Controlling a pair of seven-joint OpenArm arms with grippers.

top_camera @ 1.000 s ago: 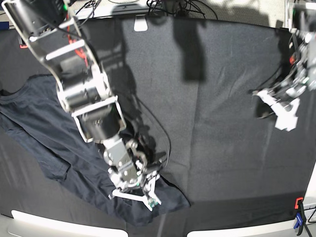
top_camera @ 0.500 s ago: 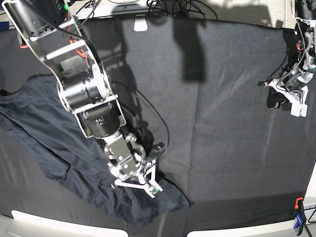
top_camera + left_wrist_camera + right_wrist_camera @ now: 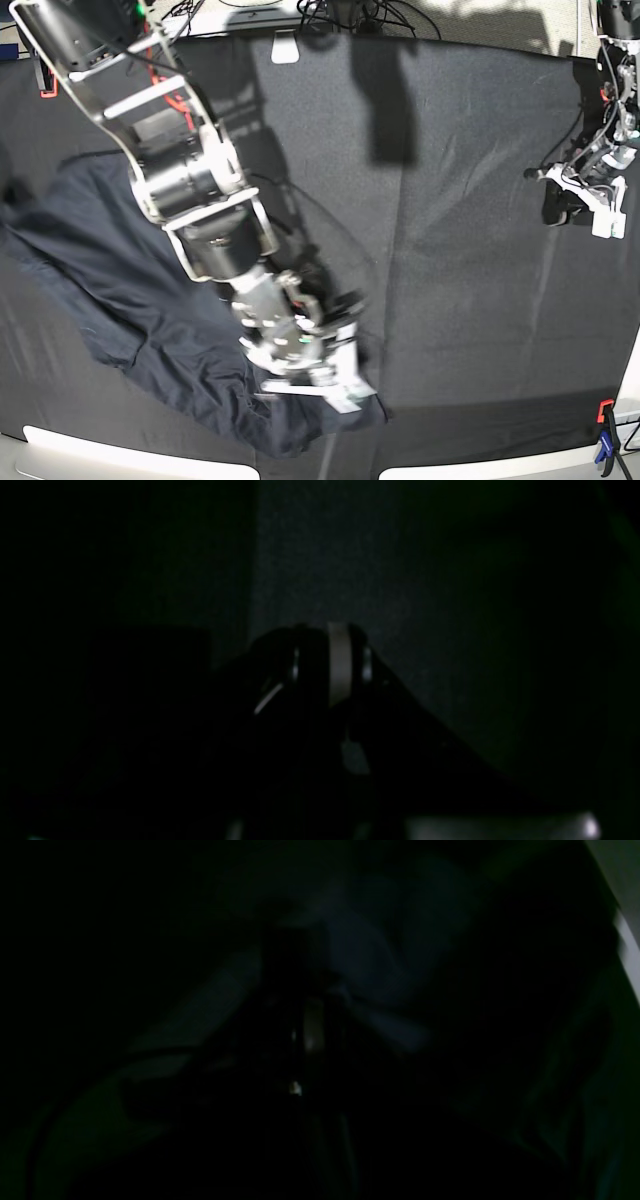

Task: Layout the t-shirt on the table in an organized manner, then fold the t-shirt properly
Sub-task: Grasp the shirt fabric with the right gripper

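The dark grey t-shirt (image 3: 120, 290) lies crumpled on the left front of the table (image 3: 450, 250), with its lower corner near the front edge. My right gripper (image 3: 338, 388) is down on that corner, blurred with motion. In the right wrist view, folds of the t-shirt (image 3: 385, 940) bunch toward the right gripper (image 3: 310, 1032), which is shut on the cloth. My left gripper (image 3: 598, 208) hangs above the table's right edge, away from the shirt. In the dark left wrist view the left gripper (image 3: 335, 665) has its fingers close together with nothing between them, over bare table (image 3: 350, 555).
A red and blue clamp (image 3: 604, 436) grips the front right corner and a red one (image 3: 46, 92) sits at the far left. A white tab (image 3: 285, 50) and cables lie at the back edge. White rim (image 3: 470, 470) runs along the front.
My right gripper has shut on the shirt's lower corner and shifted right and forward, and the cloth has shifted with it. The left arm rose toward the right edge, then held still.
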